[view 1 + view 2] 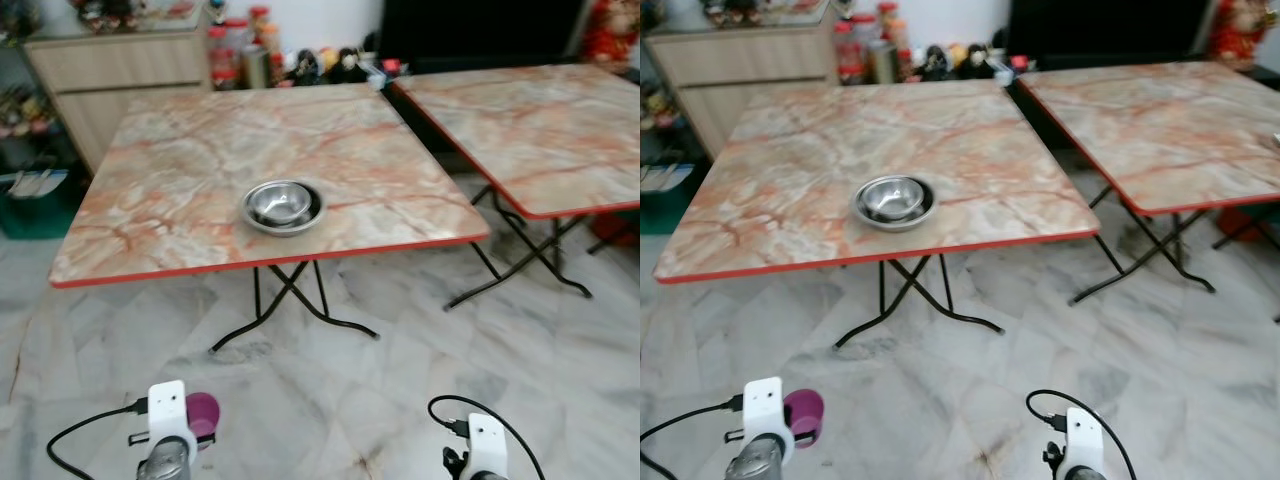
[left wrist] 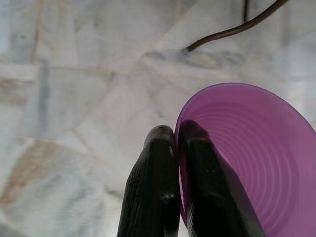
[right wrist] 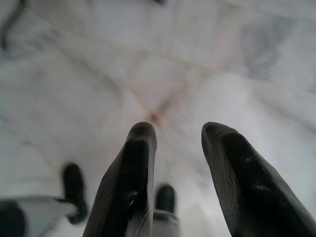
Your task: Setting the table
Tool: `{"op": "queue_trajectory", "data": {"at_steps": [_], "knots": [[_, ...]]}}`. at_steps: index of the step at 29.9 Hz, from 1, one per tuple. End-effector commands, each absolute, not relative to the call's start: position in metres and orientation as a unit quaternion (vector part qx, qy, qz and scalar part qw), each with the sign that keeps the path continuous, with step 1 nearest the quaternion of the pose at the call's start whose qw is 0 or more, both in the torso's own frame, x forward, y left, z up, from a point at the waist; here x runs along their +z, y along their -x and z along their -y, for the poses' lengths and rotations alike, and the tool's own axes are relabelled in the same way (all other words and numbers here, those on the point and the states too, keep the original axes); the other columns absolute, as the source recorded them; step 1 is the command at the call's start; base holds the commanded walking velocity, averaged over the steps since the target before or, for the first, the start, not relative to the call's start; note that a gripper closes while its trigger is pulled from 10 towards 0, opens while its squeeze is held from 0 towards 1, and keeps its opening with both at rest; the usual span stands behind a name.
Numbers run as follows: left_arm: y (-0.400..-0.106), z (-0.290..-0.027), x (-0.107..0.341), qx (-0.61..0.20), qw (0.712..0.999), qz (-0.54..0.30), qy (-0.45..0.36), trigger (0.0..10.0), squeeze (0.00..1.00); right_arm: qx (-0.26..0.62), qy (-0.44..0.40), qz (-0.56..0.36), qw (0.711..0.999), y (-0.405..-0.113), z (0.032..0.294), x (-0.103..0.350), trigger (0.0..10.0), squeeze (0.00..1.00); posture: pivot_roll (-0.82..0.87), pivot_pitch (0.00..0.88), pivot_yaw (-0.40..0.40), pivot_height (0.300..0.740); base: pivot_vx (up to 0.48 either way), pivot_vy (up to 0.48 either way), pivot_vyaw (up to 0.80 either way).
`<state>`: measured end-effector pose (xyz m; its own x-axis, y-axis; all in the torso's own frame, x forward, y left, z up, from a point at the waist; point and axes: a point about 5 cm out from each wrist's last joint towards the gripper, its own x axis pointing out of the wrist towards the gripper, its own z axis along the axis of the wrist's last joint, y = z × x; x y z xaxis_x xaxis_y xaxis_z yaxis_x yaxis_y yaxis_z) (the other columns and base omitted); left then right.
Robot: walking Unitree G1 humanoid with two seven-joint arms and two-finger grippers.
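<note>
Purple cup [image 2: 256, 163] pinched by left gripper [image 2: 176, 136]; right gripper [image 3: 178, 129] parted; steel bowls [image 1: 282, 205] on table [image 1: 180, 190].

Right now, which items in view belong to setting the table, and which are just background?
Job items:
purple cup, pinched by the left end effector
steel bowls
near marble table

Background:
second table
wooden cabinet
jars
right end effector, open over floor
</note>
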<state>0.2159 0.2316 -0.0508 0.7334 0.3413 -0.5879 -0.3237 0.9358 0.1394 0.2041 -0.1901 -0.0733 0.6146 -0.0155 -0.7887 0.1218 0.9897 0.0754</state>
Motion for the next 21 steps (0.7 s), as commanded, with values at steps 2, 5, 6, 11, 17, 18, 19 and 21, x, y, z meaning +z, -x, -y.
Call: {"op": "queue_trajectory", "data": {"at_steps": [2, 5, 6, 11, 17, 18, 19, 21], "knots": [[-0.2186, -0.2227, -0.0518, 0.168, 0.932, -0.321, -0.011, 10.0, 0.0, -0.053, -0.054, -0.451, 0.89, -0.193, 0.2021, -0.0775, 10.0, 0.0, 0.07, 0.04, -0.023, 0.74, 0.309, 0.0, 0.0], [-0.2179, -0.2227, -0.0523, 0.168, 0.931, -0.323, -0.011, 10.0, 0.0, -0.046, -0.047, -0.45, 0.891, -0.1936, 0.2021, -0.077, 10.0, 0.0, 0.07, 0.04, -0.024, 0.74, 0.304, 0.0, 0.0], [-0.2177, -0.2228, -0.0524, 0.168, 0.931, -0.323, -0.011, 10.0, 0.0, -0.045, -0.046, -0.449, 0.891, -0.1938, 0.2021, -0.0769, 10.0, 0.0, 0.07, 0.04, -0.024, 0.74, 0.304, 0.0, 0.0], [-0.216, -0.2232, -0.0535, 0.169, 0.93, -0.327, -0.011, 10.0, 0.0, -0.047, -0.047, -0.452, 0.889, -0.1935, 0.202, -0.0772, 10.0, 0.0, 0.07, 0.04, -0.025, 0.74, 0.303, 0.0, 0.64], [-0.2149, -0.2226, -0.0544, 0.168, 0.929, -0.329, -0.011, 10.0, 0.0, -0.045, -0.045, -0.452, 0.89, -0.1936, 0.2021, -0.0771, 10.0, 0.0, 0.07, 0.04, -0.026, 0.74, 0.303, 0.0, 0.0], [-0.2147, -0.2224, -0.0545, 0.168, 0.929, -0.33, -0.011, 10.0, 0.0, -0.042, -0.042, -0.453, 0.89, -0.1938, 0.2022, -0.077, 10.0, 0.0, 0.07, 0.04, -0.027, 0.74, 0.304, 0.0, 0.0], [-0.2146, -0.2223, -0.0547, 0.167, 0.929, -0.33, -0.011, 10.0, 0.0, -0.039, -0.039, -0.452, 0.89, -0.194, 0.2023, -0.0769, 10.0, 0.0, 0.07, 0.04, -0.027, 0.74, 0.304, 0.0, 0.0], [-0.2141, -0.2221, -0.055, 0.167, 0.929, -0.331, -0.011, 10.0, 0.0, -0.033, -0.031, -0.454, 0.89, -0.1944, 0.2024, -0.0767, 10.0, 0.0, 0.07, 0.04, -0.027, 0.74, 0.302, 0.0, 0.8]]}}
